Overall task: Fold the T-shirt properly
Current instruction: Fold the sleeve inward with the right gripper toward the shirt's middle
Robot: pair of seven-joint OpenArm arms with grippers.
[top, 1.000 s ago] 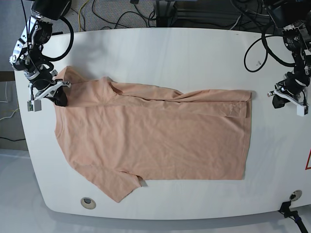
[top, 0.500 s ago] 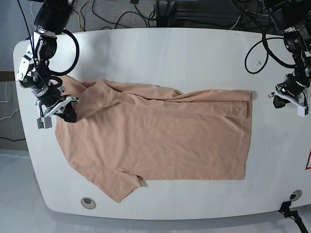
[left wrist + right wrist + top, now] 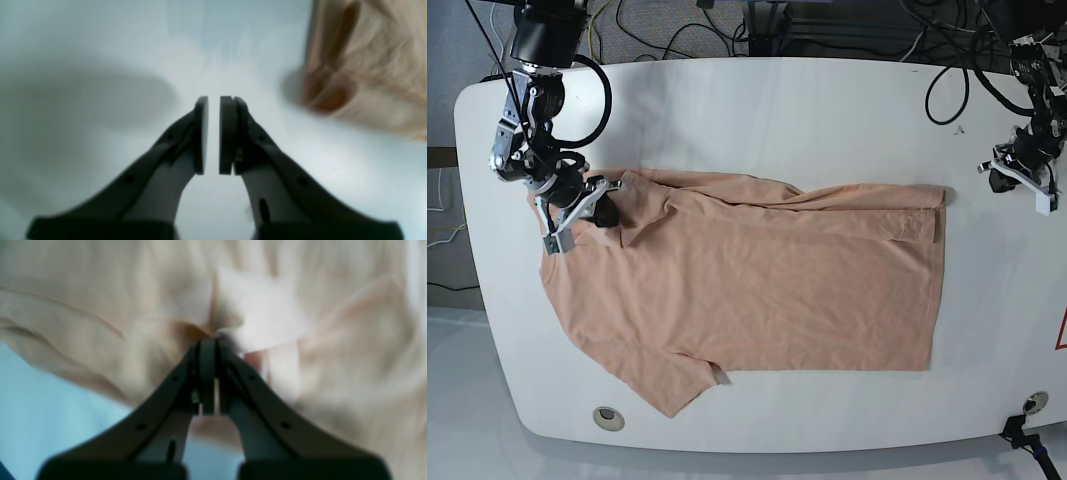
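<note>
dragging a pinched sleeve fold further inward over the T-shirt (image 3: pixel 757 280) with the right gripper (image 3: pixel 605 213), jaws clamping fabric, shirt lying spread across the white table (image 3: pixel 827 110), left gripper (image 3: pixel 1001 182) hovering beyond the hem, jaws slightly parted, holding nothing

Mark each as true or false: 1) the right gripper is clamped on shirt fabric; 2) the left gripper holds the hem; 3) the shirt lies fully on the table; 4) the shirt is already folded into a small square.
1) True: the right gripper pinches the T-shirt.
2) False: the left gripper is empty, beside the hem, over bare table.
3) True.
4) False: it is mostly spread out, only the top edge folded.
</note>
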